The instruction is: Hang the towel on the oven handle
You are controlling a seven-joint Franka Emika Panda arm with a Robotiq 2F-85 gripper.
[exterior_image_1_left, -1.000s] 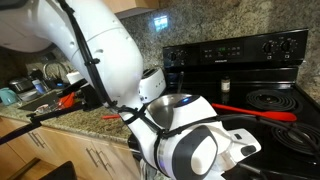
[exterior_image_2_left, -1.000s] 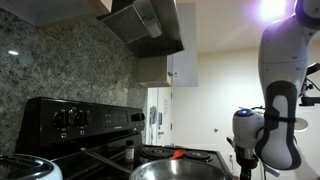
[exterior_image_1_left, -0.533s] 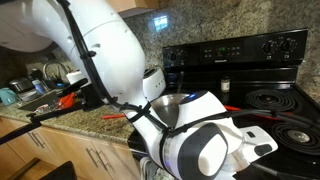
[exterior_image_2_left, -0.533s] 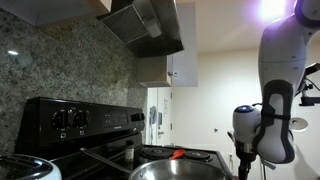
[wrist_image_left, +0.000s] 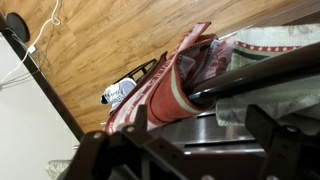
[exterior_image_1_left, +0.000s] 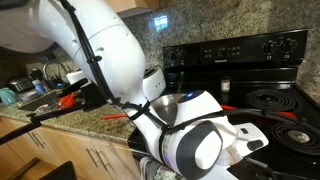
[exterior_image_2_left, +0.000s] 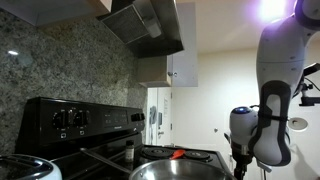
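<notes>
so in the wrist view the towel [wrist_image_left: 185, 70] is draped over the oven handle [wrist_image_left: 275, 68], the black bar slanting up to the right, with the cloth's red band running across it toward the wood floor [wrist_image_left: 120, 40], and the pincer [wrist_image_left: 200, 140] is spread wide, let go.

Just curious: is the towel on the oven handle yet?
On: wrist view shows the towel draped over the black handle.

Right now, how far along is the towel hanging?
Done, apparently: the grey-green cloth towel with a reddish band drapes over the long black oven bar handle in the wrist view. In hand: nothing; the fingers stand open, empty. Left: only backing away, likely.
</notes>
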